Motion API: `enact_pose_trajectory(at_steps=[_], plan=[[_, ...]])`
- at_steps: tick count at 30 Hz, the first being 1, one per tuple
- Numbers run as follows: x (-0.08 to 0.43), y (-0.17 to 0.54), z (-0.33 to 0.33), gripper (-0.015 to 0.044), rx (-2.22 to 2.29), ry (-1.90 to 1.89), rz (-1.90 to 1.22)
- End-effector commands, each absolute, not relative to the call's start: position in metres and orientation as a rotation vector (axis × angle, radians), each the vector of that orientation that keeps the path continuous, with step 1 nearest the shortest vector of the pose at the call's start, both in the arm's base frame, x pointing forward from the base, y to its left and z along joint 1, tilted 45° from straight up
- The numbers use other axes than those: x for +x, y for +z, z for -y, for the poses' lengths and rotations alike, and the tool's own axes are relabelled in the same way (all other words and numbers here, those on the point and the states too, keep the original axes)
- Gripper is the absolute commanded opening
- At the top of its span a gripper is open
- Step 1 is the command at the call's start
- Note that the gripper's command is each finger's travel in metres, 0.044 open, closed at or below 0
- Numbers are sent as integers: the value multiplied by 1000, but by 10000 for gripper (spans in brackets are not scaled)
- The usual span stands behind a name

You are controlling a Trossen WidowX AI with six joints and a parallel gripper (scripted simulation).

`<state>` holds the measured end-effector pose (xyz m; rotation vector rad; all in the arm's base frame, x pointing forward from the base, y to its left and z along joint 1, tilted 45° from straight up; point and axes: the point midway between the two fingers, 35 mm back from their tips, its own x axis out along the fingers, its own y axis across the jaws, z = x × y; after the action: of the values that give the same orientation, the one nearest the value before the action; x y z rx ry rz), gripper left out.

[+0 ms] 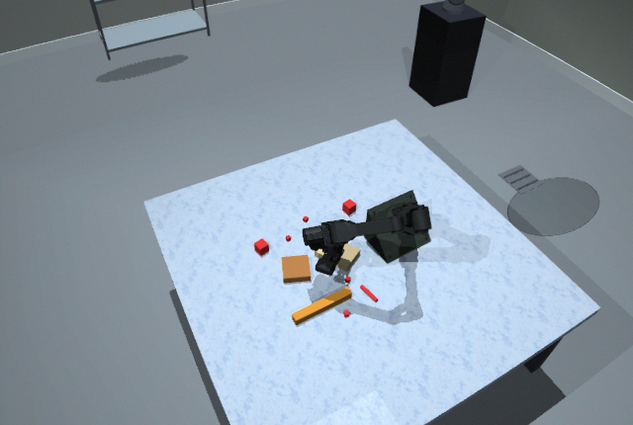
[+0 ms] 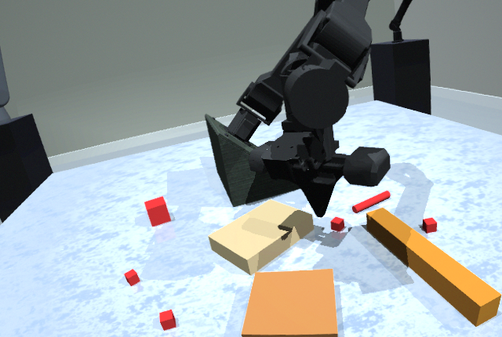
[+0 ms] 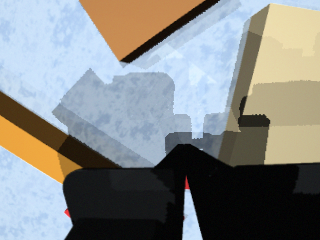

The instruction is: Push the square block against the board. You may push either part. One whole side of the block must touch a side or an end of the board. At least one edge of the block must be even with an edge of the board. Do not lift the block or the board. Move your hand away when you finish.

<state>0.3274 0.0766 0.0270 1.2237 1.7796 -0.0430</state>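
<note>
The orange-brown square block (image 1: 295,267) (image 2: 292,302) (image 3: 145,25) lies flat on the table. The cream rectangular board (image 1: 350,255) (image 2: 259,228) (image 3: 290,55) lies flat too, turned at an angle to the block. A gap shows between them in the wrist view. My gripper (image 2: 320,215) (image 3: 183,150) is shut and empty. Its tips are above the table beside the board's end nearer the small red cube, with shadows falling on the board. In the top view the arm covers the tips and the middle of the board.
A long orange bar (image 1: 321,305) (image 2: 434,260) (image 3: 30,142) lies on the gripper's other side from the board. A red rod (image 1: 368,293) (image 2: 371,201) and a small red cube (image 1: 347,279) (image 2: 337,223) lie near the bar's end. Several other red cubes are scattered around.
</note>
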Motion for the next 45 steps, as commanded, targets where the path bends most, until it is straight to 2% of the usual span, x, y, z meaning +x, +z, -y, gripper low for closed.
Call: enact_pose_trajectory(at_steps=[1,23,45], plan=[[330,24,-75,0,1190,-1,-1769],[355,-7,-40,0,622,606,-1548],[372,-44,-3,0,39,1111,-1191]])
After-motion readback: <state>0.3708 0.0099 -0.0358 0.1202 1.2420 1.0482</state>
